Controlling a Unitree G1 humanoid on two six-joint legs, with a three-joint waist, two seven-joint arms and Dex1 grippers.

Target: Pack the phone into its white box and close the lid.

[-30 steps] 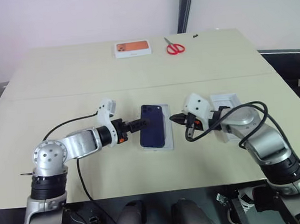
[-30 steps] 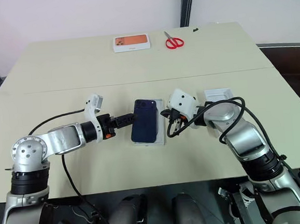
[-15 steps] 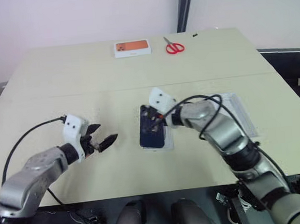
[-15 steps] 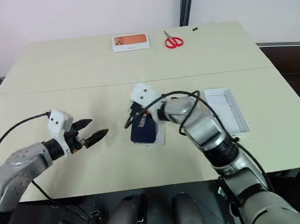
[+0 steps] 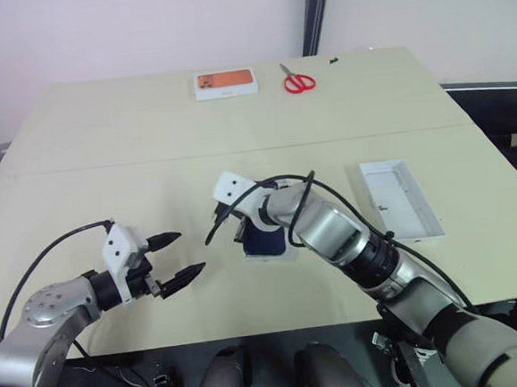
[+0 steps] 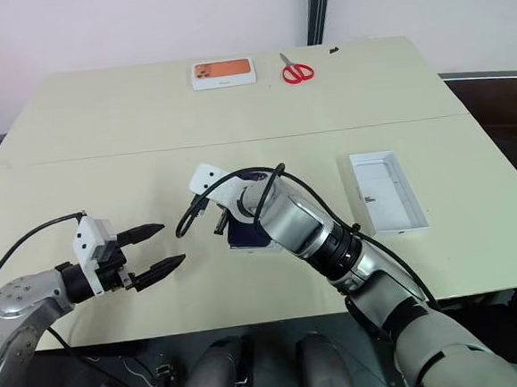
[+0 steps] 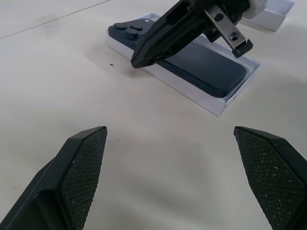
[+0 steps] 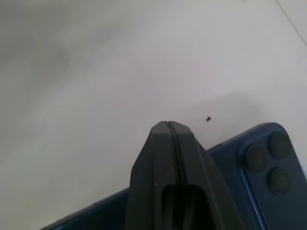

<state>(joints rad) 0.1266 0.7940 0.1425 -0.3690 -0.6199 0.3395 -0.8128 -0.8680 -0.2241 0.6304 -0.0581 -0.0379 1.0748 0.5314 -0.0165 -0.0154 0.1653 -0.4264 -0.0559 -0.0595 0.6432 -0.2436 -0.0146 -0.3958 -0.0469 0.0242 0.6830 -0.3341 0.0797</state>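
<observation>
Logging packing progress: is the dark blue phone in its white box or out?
Not fully in yet. The slim navy-blue smartphone lies camera-side up on the shallow white cardboard box, its left edge over the rim.

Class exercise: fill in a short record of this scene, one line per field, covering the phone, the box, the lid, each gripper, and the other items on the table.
phone: phone lies back-up on the white box, not fully in, mid-table
lid: lid lies open side up, apart, on the robot's right
left gripper: left gripper open, holding nothing, beside the box on its left
right gripper: right gripper shut, holding nothing, tips above the phone's left edge near its camera end
far edge: orange-print box; red scissors
surface: table
</observation>
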